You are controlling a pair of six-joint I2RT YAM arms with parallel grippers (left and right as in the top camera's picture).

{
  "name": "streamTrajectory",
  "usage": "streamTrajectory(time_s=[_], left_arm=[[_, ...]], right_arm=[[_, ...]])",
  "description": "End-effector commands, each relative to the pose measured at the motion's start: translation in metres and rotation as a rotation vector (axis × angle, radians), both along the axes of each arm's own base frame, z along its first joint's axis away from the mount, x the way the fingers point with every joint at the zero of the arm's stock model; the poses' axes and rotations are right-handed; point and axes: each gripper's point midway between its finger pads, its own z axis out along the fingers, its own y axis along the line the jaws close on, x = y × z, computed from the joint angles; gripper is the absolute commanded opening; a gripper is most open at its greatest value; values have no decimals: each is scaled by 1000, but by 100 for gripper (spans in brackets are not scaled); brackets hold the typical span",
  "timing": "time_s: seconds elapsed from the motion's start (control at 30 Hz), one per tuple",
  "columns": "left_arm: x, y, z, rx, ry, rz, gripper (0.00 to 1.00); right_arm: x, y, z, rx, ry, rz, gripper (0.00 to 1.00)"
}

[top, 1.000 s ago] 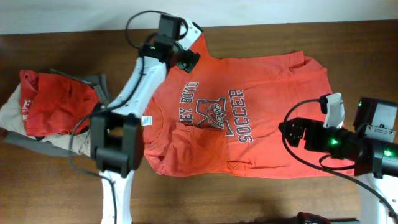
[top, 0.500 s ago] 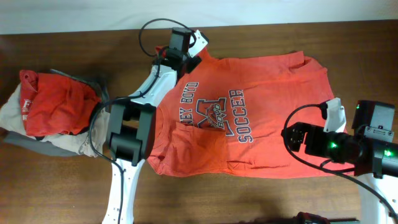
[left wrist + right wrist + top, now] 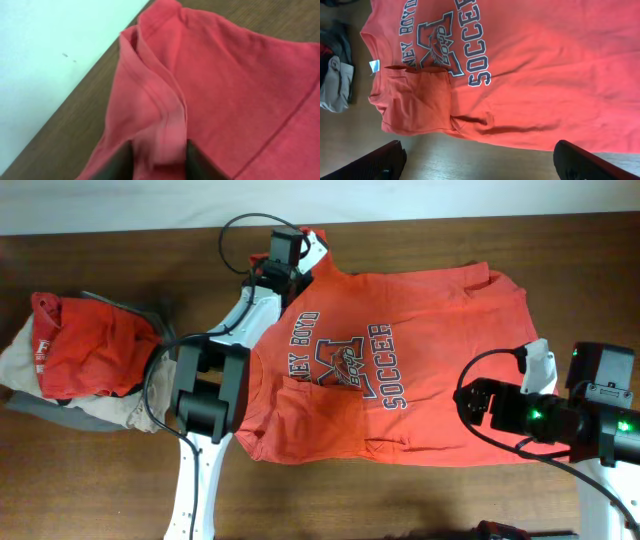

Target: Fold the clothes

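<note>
Two grippers work one T-shirt [image 3: 420,350], spread print-up on the wooden surface [image 3: 90,480]. Risk: the thin sleeve fold may slip free, or only one layer may lift, if the bite is shallow. Left gripper [image 3: 159,152] — narrow, closing on the far sleeve's hem. Right gripper [image 3: 485,160] — wide, empty, above the shirt's near edge.

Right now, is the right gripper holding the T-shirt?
No: the right gripper is open wide over the T-shirt, with no cloth between its fingers.
</note>
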Motion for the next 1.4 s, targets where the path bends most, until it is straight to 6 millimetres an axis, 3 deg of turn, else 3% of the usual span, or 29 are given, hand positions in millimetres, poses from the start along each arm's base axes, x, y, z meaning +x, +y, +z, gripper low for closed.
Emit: streamTrajectory(time_s=[0.0, 0.07, 0.2, 0.37, 0.43, 0.57, 0.87, 1.17, 1.27, 1.37], left_arm=[[6, 9, -5, 16, -7, 31, 10], [7, 15, -1, 42, -17, 62, 0], [6, 20, 17, 65, 0, 80, 0], [-2, 21, 65, 32, 42, 111, 0], [-12, 22, 84, 6, 81, 129, 0], [-31, 17, 103, -30, 157, 115, 0], [-87, 6, 117, -69, 370, 133, 0], [-175, -27, 114, -140, 711, 33, 0], [-197, -24, 110, -129, 802, 54, 0], [-205, -19, 109, -103, 836, 68, 0]], right_arm=[[-2, 1, 0, -11, -2, 10, 99], [-2, 1, 0, -12, -2, 10, 99], [-2, 1, 0, -12, -3, 10, 99], [-2, 1, 0, -12, -2, 10, 99], [-2, 1, 0, -11, -3, 10, 99], [-2, 1, 0, -11, -3, 10, 99], [-2, 1, 0, -11, -3, 10, 99], [-2, 1, 0, -11, -3, 10, 99], [-2, 1, 0, -11, -3, 10, 99], [-2, 1, 0, -11, -3, 10, 99]])
